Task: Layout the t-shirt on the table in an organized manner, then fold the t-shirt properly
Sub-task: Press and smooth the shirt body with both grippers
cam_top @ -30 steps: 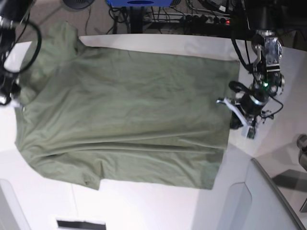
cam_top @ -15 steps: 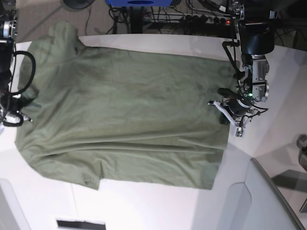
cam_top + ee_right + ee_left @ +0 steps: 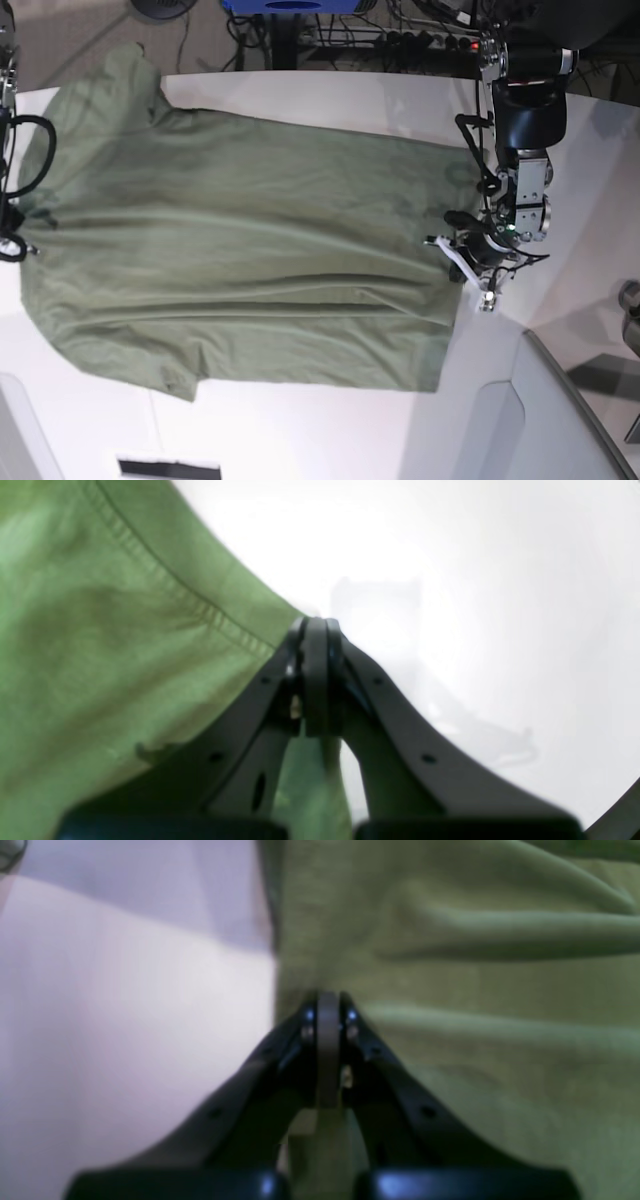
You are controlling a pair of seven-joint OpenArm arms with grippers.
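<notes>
- The olive-green t-shirt (image 3: pixel 240 260) has slid toward the tabletop's (image 3: pixel 330 440) left end since the earlier frames; its left border now sits right at the picture's left margin, where a strip of white showed before.
- The hem on the right has drawn in too, and it now looks looser and more rumpled across the body.
- The left arm's fingers (image 3: pixel 462 252) have come in over the hem from the bare tabletop on the right, where they stood a second ago.
- In the left wrist view those fingers (image 3: pixel 327 1010) are pressed tight together, resting at the shirt's (image 3: pixel 475 990) edge right where cloth meets white tabletop (image 3: pixel 125 1015).
- The right arm's fingers (image 3: pixel 316 630) are likewise clamped together, with the stitched hem (image 3: pixel 125 655) running into them and green cloth hanging beneath; pale tabletop (image 3: pixel 475 605) lies beyond.
- In the base view the right arm is mostly cut off at the left margin, its cable loop lying over the shirt.
- The shirt lies flat and spread, sleeve pointing toward the far left corner, covering most of the tabletop's width.
</notes>
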